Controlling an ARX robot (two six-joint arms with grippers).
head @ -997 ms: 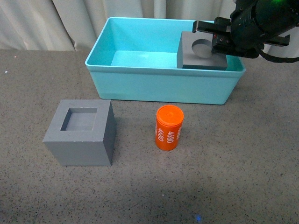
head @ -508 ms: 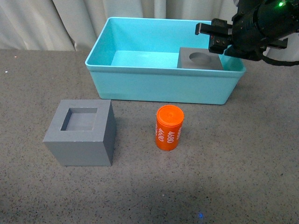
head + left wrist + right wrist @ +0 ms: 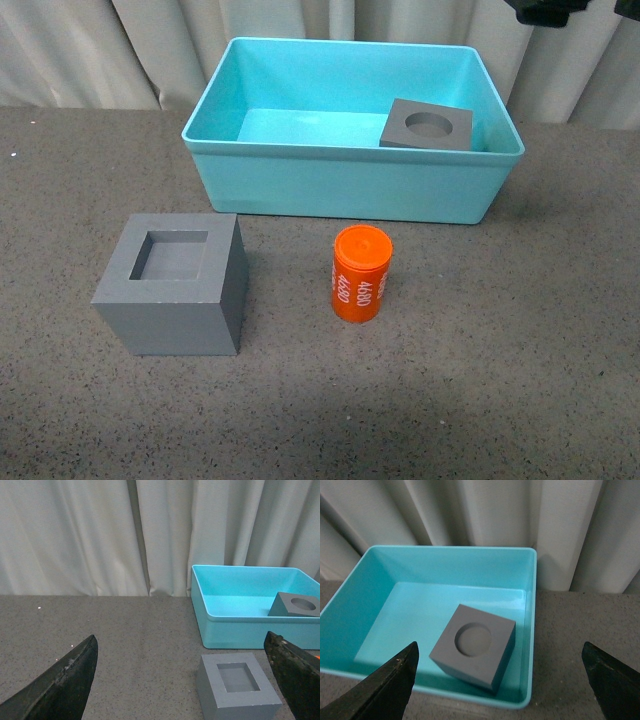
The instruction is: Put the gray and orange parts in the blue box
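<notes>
The round-recess cube (image 3: 428, 127) sits inside the blue box (image 3: 340, 190), by its right wall; square-recess cube (image 3: 175, 285) and orange cylinder (image 3: 361, 275) stand on the table (image 3: 520, 350); left claw (image 3: 180, 637) and right claw (image 3: 500, 645) released, empty.

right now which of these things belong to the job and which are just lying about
Part of the job: blue box; gray cube with round recess, already inside the box; gray cube with square recess and orange cylinder, both standing on the table in front of the box.

Not part of it: the table itself; the white curtain behind.
</notes>
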